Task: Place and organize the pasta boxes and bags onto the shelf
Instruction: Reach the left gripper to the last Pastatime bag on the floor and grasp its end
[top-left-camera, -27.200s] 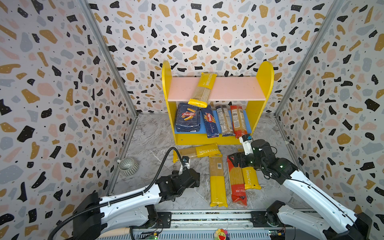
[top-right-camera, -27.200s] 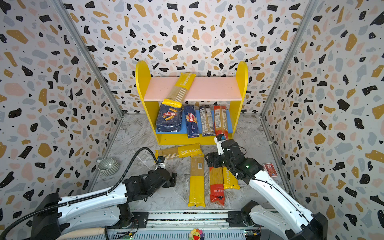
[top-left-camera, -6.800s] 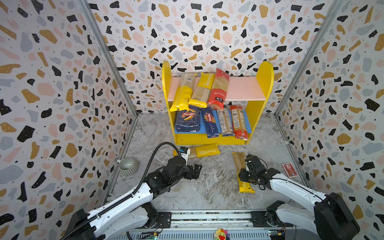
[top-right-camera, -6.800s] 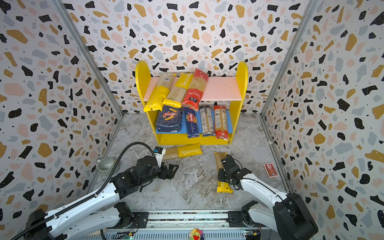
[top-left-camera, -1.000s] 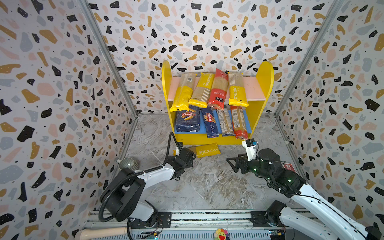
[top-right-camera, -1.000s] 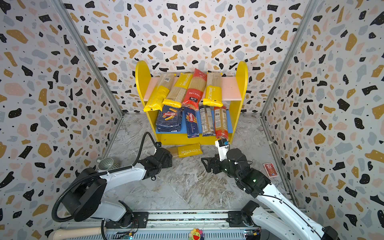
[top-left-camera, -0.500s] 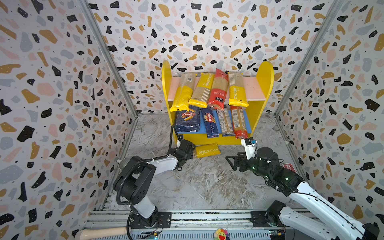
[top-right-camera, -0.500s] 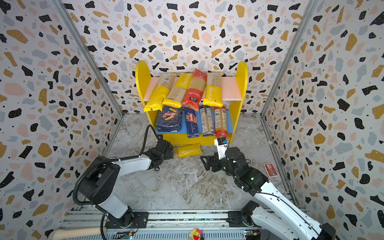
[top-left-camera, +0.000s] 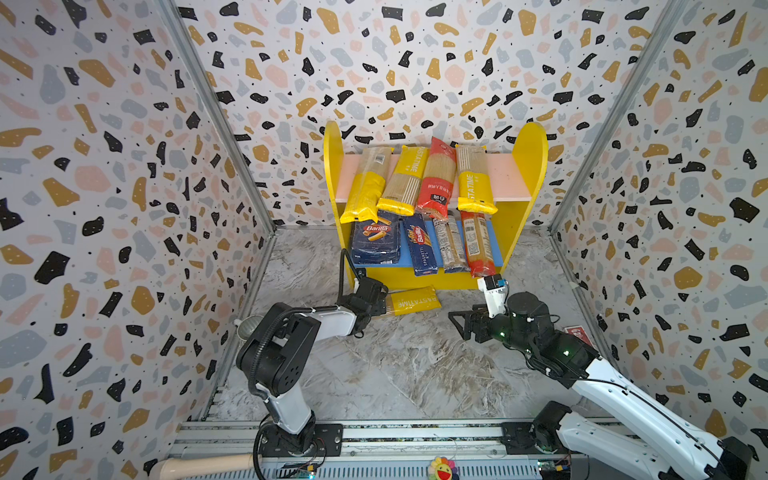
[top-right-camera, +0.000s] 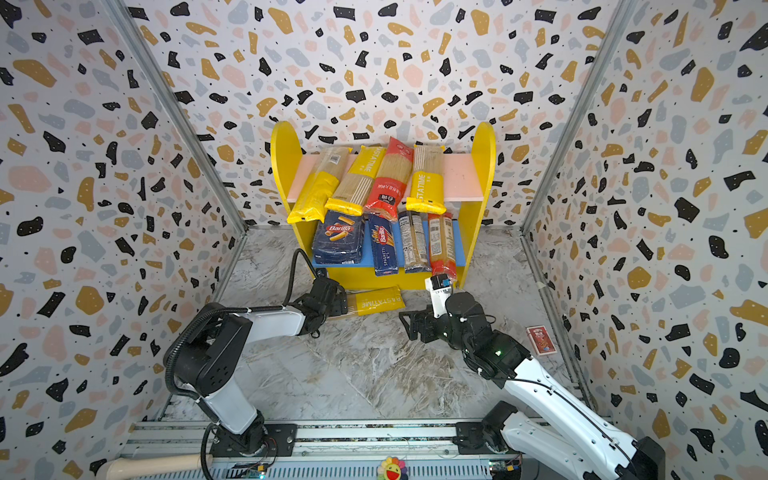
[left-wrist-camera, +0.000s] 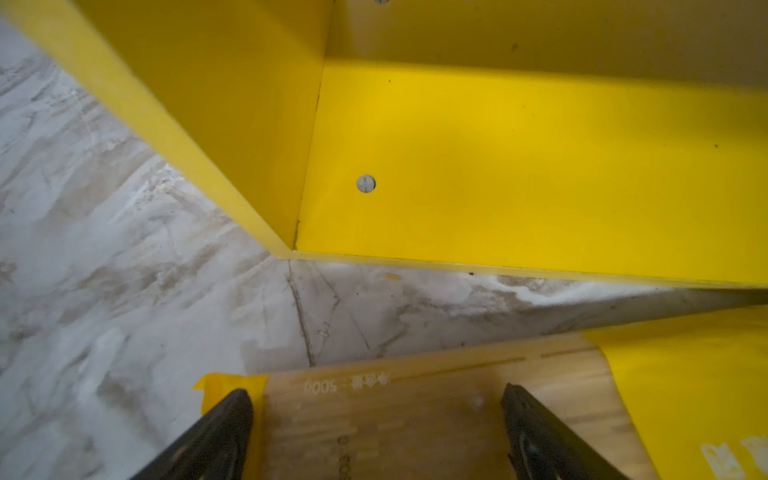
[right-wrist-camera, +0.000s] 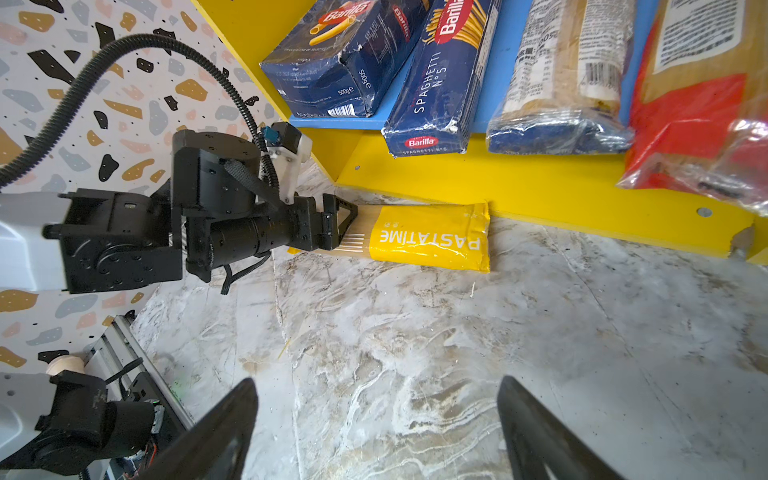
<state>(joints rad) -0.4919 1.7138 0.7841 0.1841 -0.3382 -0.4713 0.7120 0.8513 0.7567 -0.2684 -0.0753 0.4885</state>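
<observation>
Left wrist view: left end effector (left-wrist-camera: 374, 392) open over yellow-and-clear plastic spaghetti bag (left-wrist-camera: 457, 415), probably stiff, slippery; pinch widthwise

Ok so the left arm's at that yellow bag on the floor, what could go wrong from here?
The left claw is at only the clear end of the PASTATIME bag, so a lift may let the long bag droop or slip. The four bags on the pink upper board overhang its front edge; adding one could nudge them off.
</observation>
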